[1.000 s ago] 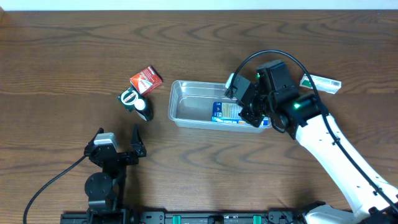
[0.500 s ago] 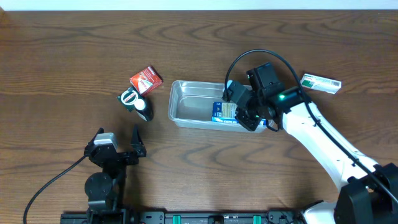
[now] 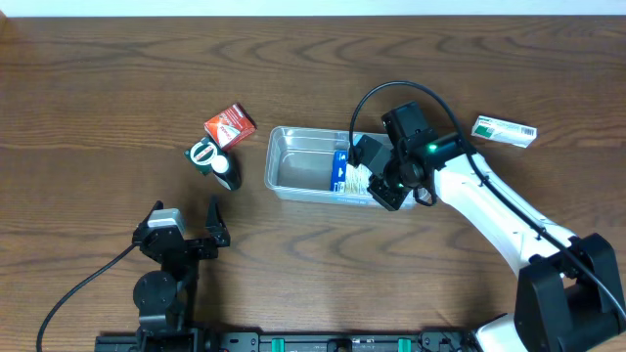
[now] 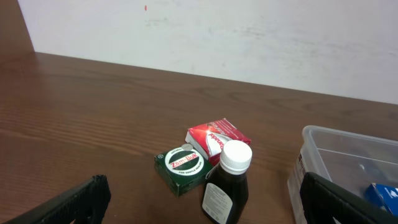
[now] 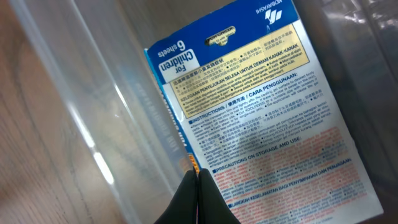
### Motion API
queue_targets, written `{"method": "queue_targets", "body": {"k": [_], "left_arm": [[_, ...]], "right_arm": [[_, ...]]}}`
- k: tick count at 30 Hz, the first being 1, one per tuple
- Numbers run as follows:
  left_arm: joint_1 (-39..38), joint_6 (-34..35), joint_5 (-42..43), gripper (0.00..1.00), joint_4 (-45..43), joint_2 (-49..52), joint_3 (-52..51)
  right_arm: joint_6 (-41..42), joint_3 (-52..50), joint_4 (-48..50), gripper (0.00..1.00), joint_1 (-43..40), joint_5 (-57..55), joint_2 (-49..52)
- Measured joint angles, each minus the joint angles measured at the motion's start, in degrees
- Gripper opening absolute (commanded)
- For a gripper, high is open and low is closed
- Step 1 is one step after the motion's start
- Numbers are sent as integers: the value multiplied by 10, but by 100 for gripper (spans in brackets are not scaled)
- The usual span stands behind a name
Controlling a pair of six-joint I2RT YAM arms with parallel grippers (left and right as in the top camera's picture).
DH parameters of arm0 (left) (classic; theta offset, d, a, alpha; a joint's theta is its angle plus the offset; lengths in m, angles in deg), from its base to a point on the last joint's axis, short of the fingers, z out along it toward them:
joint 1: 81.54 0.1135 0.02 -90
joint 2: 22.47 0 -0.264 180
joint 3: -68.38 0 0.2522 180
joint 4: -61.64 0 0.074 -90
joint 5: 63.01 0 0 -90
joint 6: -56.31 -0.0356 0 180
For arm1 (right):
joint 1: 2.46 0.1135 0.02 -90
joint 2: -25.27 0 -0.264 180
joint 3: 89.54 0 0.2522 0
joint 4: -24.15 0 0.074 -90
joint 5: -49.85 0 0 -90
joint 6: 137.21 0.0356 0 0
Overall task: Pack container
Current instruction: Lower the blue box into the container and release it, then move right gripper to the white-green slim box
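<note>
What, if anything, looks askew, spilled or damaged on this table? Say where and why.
Nothing stands out. The blue-and-white printed sheet packet lies about flat in the clear plastic rectangular container, and the right gripper is shut above it, holding nothing. Nothing looks spilled or damaged.

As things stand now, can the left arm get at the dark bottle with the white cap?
Probably yes. The left gripper stands open, facing the bottle, with bare table between them. The green tin and red packet lie behind it, not in the way.
</note>
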Motion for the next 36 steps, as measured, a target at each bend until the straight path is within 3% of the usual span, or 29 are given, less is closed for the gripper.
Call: {"method": "queue_targets", "body": {"k": [9, 10, 11, 12, 13, 19, 25, 31, 36], "left_arm": [[0, 0, 0, 98, 0, 0, 0], [0, 0, 0, 98, 0, 0, 0], [0, 0, 0, 98, 0, 0, 0], [0, 0, 0, 98, 0, 0, 0], [0, 0, 0, 98, 0, 0, 0], [0, 0, 0, 98, 0, 0, 0], [0, 0, 0, 98, 0, 0, 0], [0, 0, 0, 98, 0, 0, 0], [0, 0, 0, 98, 0, 0, 0]], "right_arm": [[0, 22, -30, 3, -2, -12, 5], [2, 37, -41, 14, -3, -13, 5], [5, 57, -54, 41, -3, -13, 5], [8, 76, -62, 79, -6, -14, 5], [6, 99, -73, 99, -8, -14, 5], [6, 216, -85, 99, -19, -9, -7], [46, 235, -14, 99, -35, -62, -17], [269, 235, -16, 99, -146, -205, -17], [419, 228, 0, 99, -269, -227, -17]]}}
